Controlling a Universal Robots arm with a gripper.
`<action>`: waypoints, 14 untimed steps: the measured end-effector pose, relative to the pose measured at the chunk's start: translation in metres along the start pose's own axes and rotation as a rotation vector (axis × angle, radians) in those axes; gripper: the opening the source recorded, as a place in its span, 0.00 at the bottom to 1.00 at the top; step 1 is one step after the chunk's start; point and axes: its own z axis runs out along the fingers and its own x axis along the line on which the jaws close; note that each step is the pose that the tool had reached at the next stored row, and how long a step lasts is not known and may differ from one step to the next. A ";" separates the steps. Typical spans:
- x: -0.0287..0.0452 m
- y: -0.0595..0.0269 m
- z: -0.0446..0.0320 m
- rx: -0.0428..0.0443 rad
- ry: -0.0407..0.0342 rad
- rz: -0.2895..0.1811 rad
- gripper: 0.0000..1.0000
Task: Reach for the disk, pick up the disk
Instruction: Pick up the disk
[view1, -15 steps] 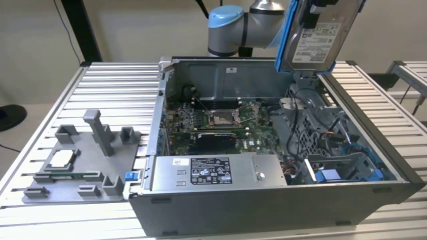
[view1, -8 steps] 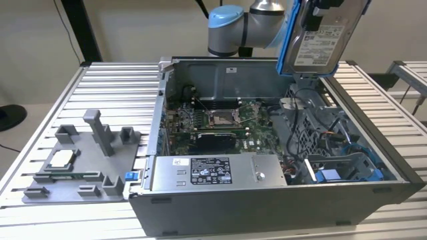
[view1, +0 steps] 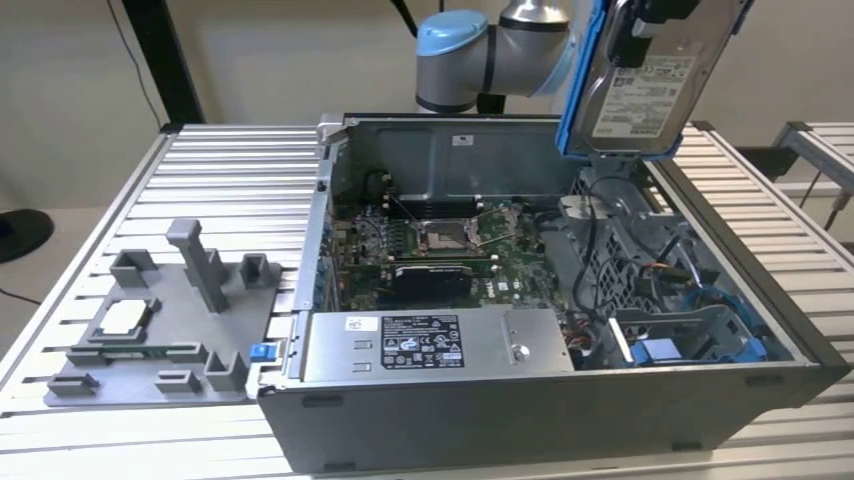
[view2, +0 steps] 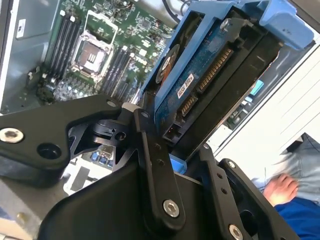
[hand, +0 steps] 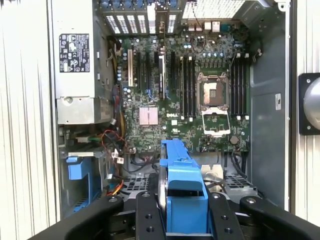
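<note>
I am seeing the gripper (hand: 181, 220) clamping the disk (view1: 650, 75), which is hanging clear above the open computer case (view1: 801, 340), long axis near upright, label facing the exterior view.

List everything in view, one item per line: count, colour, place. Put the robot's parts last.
disk: one, silver-grey in a blue bracket, held up above the open case's far right corner in the exterior view
computer case: one, grey, open-topped, on the slatted table
motherboard: one, green, on the case floor
power supply box: one, grey with a black-and-white label, along the case's near wall
fixture tray: one, grey, on the table at the exterior view's left
small chip: one, silver, on that tray
slatted table: one, silver
person's hand: one, beside the table in the second wrist view
arm: one, grey and light blue, behind the case
hand: one, black, shut on the disk
</note>
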 end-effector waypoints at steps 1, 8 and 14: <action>0.0012 -0.0001 0.0000 0.0000 0.0001 0.000 0.00; 0.0092 -0.0005 -0.0002 0.0000 0.0000 0.000 0.00; 0.0154 -0.0008 -0.0002 0.0000 0.0000 0.000 0.00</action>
